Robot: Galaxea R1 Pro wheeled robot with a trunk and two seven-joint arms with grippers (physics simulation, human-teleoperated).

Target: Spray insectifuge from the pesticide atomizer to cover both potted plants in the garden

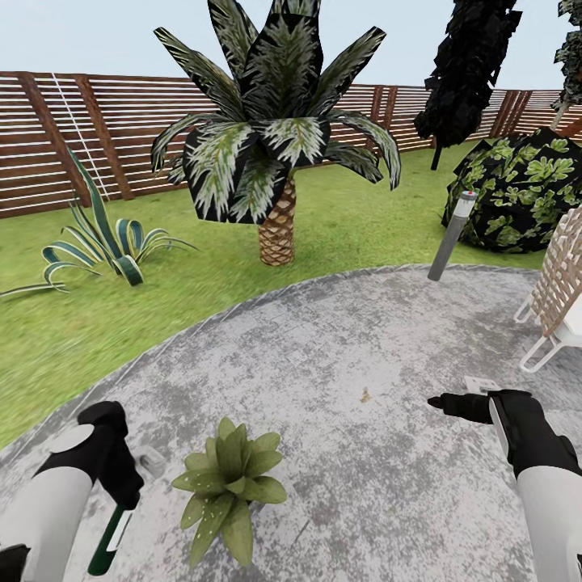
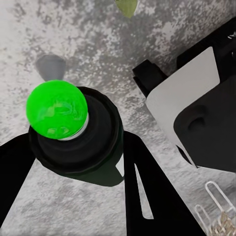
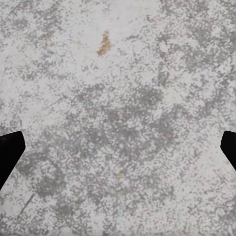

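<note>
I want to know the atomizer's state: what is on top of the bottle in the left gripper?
A bright green dome caps the black pesticide atomizer, held in the left gripper. The bottle's lower body is hidden below the cap in the wrist view; the mottled grey paving lies beyond.

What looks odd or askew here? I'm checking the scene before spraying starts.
The grey lamp post beside the leafy bush leans noticeably instead of standing upright. A small brownish speck marks the paved patch. Otherwise nothing stands out.

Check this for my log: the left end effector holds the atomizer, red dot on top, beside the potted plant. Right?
Not quite: the dot on the pesticide atomizer is green, as the left wrist view shows. The left end effector does hold it beside the potted plant.
</note>
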